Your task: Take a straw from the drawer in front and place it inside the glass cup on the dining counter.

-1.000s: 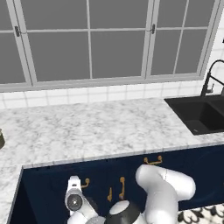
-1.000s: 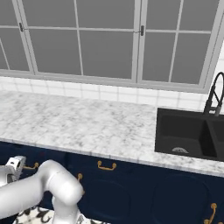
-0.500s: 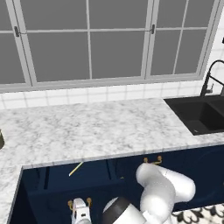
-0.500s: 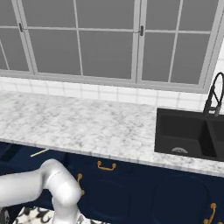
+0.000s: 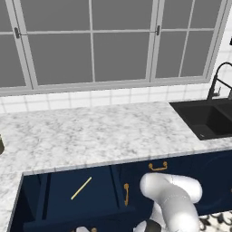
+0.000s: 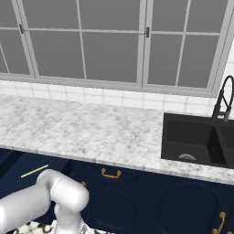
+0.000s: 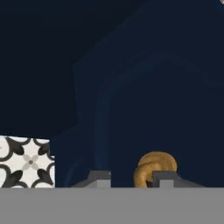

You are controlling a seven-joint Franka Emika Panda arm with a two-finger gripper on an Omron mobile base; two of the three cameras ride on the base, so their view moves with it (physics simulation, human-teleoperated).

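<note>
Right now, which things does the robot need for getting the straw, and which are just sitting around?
Needed for the job:
- straw, lying loose in the open drawer
- drawer, pulled out
- gripper, close to the brass handle

Just sitting around:
- black sink and its faucet
- marble counter by the windows
- cabinet door handles

Lower frame: my fingers (image 7: 164, 178), matt dark grey, before a polished brass handle (image 7: 155, 168) on the drawer (image 5: 68, 199), satin navy paint. Straw (image 5: 81, 188): smooth, pale, matt. Worktop (image 5: 95, 131): speckled grey-white marble. Sink (image 6: 196, 141): matt black. Left: patterned floor tile (image 7: 26, 162).
</note>
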